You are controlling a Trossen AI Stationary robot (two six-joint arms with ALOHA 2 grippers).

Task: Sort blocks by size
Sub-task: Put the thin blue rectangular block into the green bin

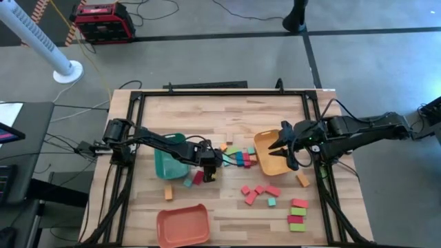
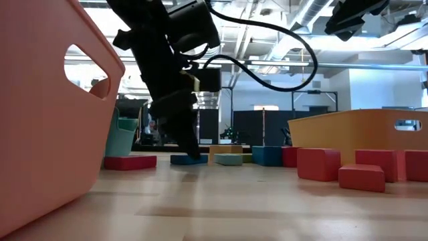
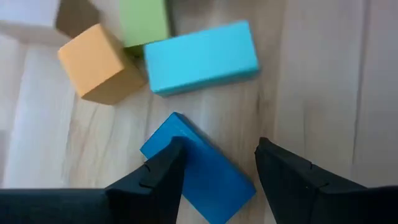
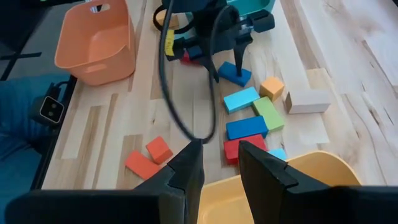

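A dark blue block (image 3: 208,177) lies flat on the wooden table, beside a light blue bar (image 3: 202,57), an orange cube (image 3: 99,65) and a green block (image 3: 144,22). My left gripper (image 3: 217,158) is open and points steeply down. Its two fingers stand on either side of the dark blue block (image 4: 235,73), right of the teal tray (image 1: 169,162). My right gripper (image 4: 219,163) is part open, holds nothing and hangs raised over the near rim of the yellow-orange tray (image 1: 270,158). More blocks (image 1: 258,193) lie scattered on the table's near right. My left gripper comes at the dark blue block from above, slanting down, with one finger (image 3: 163,177) over the block's long edge and the other (image 3: 283,177) beyond its opposite side. Whether either finger touches it I cannot tell. The block lies flat on the table.
A salmon-red tray (image 1: 182,224) stands at the near edge. Red and green blocks (image 1: 298,213) are stacked near the right front, and an orange block (image 1: 303,180) lies by the yellow-orange tray. A black frame (image 1: 138,103) borders the table. Bare wood lies between the trays.
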